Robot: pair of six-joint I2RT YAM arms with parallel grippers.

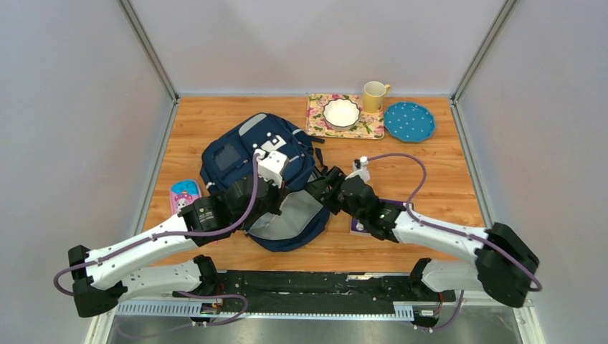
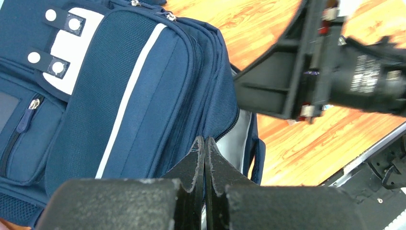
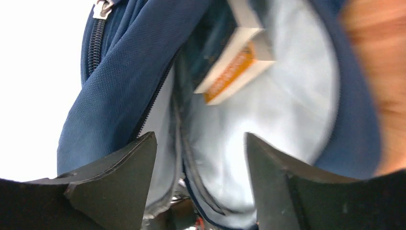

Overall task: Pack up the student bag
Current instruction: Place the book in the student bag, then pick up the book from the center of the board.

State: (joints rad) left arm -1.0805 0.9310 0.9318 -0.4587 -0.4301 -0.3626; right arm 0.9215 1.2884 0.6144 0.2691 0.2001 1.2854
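The student bag (image 1: 240,154), navy with a grey stripe and a white snap patch, lies in the middle of the table. Its mouth faces the arms and shows grey lining (image 1: 287,218). My left gripper (image 2: 205,140) is shut at the zipper edge of that mouth (image 1: 285,192), and the rim appears pinched in its tips. At the mouth from the right, my right gripper (image 3: 201,139) is open, with only grey lining between its fingers (image 1: 320,188). A white and orange flat item (image 3: 234,67) rests inside the bag, apart from the fingers.
A pink pencil case (image 1: 185,193) lies left of the bag. A purple book (image 1: 361,226) sits under the right arm. At the back stand a floral mat (image 1: 315,122) with a white bowl (image 1: 341,112), a yellow mug (image 1: 373,95) and a blue dotted plate (image 1: 409,120).
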